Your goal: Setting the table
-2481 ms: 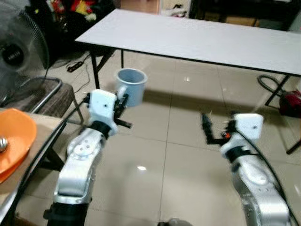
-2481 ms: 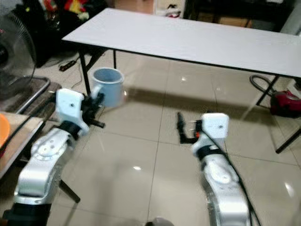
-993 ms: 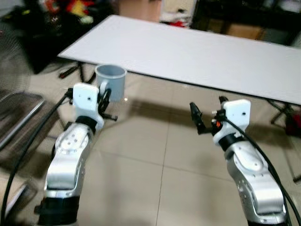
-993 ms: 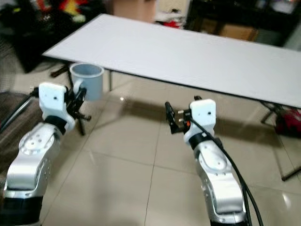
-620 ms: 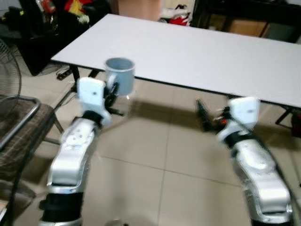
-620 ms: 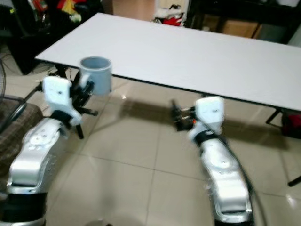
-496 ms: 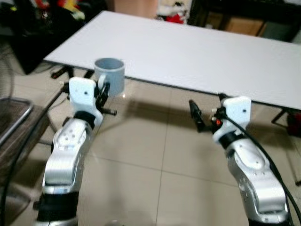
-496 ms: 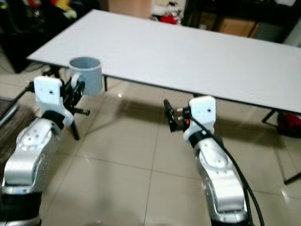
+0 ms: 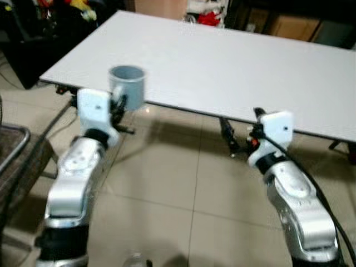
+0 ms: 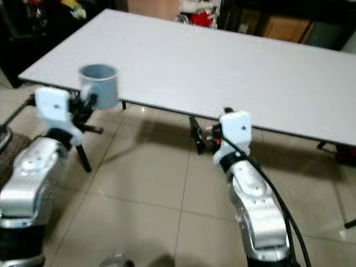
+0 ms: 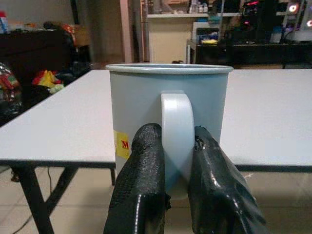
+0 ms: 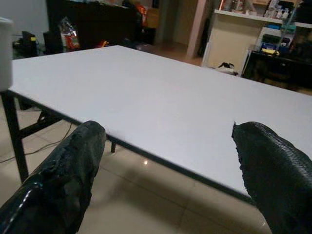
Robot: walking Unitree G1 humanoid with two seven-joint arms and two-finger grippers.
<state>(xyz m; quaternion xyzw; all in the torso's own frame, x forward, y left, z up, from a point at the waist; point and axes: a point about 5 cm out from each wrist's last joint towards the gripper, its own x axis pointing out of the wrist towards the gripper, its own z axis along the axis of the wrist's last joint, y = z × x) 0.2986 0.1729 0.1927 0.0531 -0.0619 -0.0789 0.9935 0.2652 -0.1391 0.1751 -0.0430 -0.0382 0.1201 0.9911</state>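
You had the left gripper (image 11: 178,190) clamped on the handle of the pale blue mug (image 9: 127,85), one black finger (image 11: 141,180) on each side, holding it upright at about ten o'clock, level with the near edge of the white table (image 9: 233,61). Your right gripper (image 12: 170,170) sat at about two o'clock, just short of that edge, its fingers spread wide with nothing between them.
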